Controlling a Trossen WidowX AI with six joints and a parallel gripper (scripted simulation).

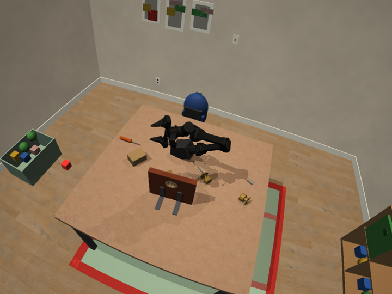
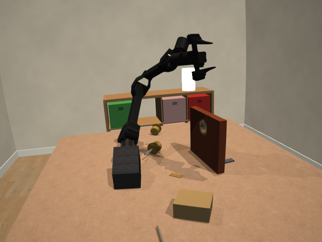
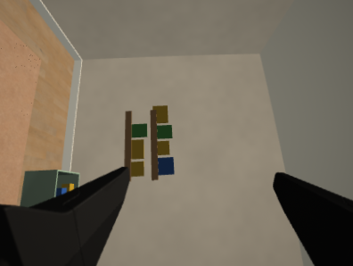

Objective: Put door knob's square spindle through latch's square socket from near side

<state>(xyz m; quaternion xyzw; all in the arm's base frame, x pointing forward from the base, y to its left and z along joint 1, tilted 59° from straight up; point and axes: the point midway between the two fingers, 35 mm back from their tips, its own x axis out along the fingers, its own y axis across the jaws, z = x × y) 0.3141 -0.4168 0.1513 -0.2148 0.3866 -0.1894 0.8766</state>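
pincer (image 2: pixel 205 56) stands fully spread and grips nothing, raised high in the air with its two pointed fingers (image 2: pixel 208 69) aimed sideways. in the wrist view only the finger tips show, cut off at the lower edge, and between them lies bare wall with two blurred strips of coloured squares (image 3: pixel 153 143) too coarse to read. to the left of the fingers there, a corner of a green bin (image 3: pixel 46 187) peeks out, mostly hidden by the finger.

below the pincer stands the upright wooden door panel (image 2: pixel 208 140), with the brass latch (image 2: pixel 202 127) set in its face; the square socket itself is too small to make out. from the top view the latch (image 1: pixel 170 184) is only a dull oval.

further down and back toward the arm's base block (image 2: pixel 126 166) lies the door knob (image 2: pixel 154 147), on its side on the table (image 2: pixel 247 195), well apart from the panel, its grey spindle (image 2: pixel 147 151) pointing toward the base. a second knob (image 2: pixel 155 129) rests beyond it, no spindle visible.

nearer the camera than the pincer sit a tan box (image 2: pixel 192 205) and a small flat brass plate (image 2: pixel 175 175). a thin grey rod (image 2: pixel 159 233) runs off the bottom edge of the exterior view; the top view shows an orange-handled screwdriver (image 1: pixel 129 140) in that area.
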